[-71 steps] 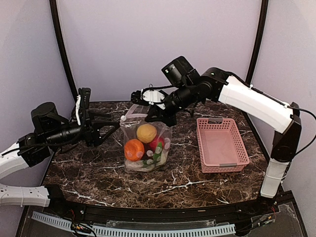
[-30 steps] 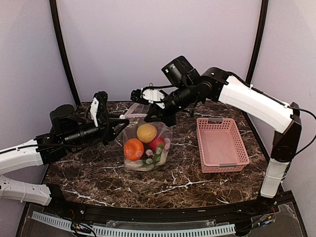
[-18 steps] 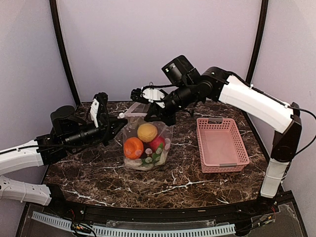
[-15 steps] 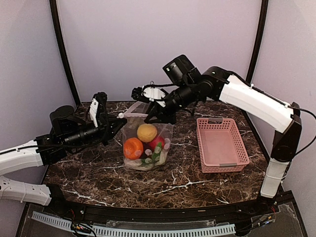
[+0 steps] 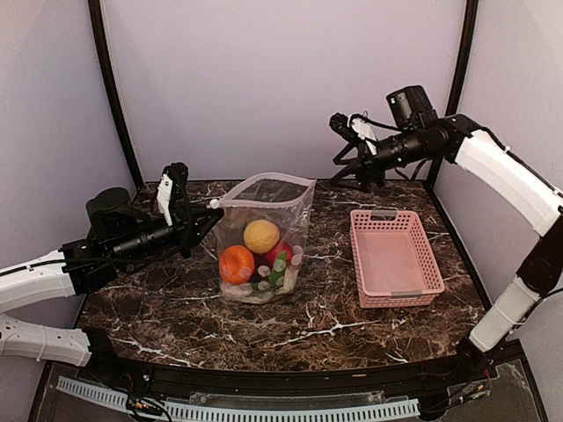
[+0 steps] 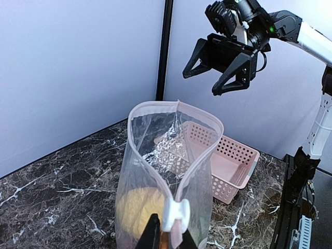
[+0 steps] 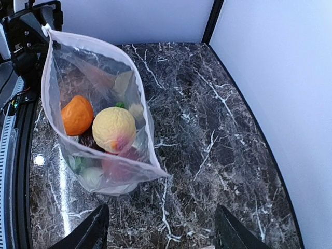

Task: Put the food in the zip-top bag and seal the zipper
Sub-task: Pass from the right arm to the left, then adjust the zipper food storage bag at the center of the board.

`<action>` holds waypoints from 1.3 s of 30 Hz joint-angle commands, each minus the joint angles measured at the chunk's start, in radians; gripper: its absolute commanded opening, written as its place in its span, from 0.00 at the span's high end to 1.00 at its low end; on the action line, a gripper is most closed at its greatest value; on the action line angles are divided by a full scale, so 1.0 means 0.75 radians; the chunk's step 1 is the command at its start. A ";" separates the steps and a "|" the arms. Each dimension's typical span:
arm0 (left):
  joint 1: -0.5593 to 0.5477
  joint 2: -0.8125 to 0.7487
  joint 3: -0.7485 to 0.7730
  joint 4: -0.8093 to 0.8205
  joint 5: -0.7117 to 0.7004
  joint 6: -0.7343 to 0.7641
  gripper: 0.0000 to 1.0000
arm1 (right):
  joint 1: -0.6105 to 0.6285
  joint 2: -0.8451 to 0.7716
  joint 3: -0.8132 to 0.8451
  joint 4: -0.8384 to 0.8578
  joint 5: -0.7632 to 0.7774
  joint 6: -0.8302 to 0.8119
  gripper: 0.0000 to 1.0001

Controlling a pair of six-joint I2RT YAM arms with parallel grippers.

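The clear zip-top bag stands upright mid-table with its mouth gaping. Inside lies the food: an orange, a yellow ball, a red ball and pale pieces underneath. The whitish-pink zipper runs round the open mouth, and its white slider sits at the near corner. My left gripper is shut on that zipper corner just below the slider. My right gripper hangs open, high at the back right, well clear of the bag. In the right wrist view the bag stands ahead of the open fingers, at the upper left.
A pink lattice basket stands to the right of the bag, nothing showing inside it. Dark marble table, with black frame posts at both back corners and lilac walls behind.
My right gripper let go of the bag's mouth, opened and swung up and to the right. My left gripper closed on the zipper corner. The bag stayed upright.
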 commanded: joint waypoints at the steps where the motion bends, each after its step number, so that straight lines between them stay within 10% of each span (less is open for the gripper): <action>1: 0.001 -0.019 -0.010 0.030 0.001 0.010 0.93 | -0.086 -0.008 -0.139 0.088 -0.227 -0.039 0.34; 18: 0.001 -0.049 -0.012 0.020 -0.049 0.002 0.94 | -0.106 0.338 0.025 0.158 -0.690 0.102 0.40; 27: 0.001 -0.060 -0.015 0.017 -0.102 0.008 0.97 | -0.119 0.278 -0.026 0.199 -0.702 0.098 1.00; 39: 0.002 -0.139 -0.075 0.075 -0.227 -0.008 0.99 | -0.197 0.063 -0.167 0.204 -0.635 0.063 1.00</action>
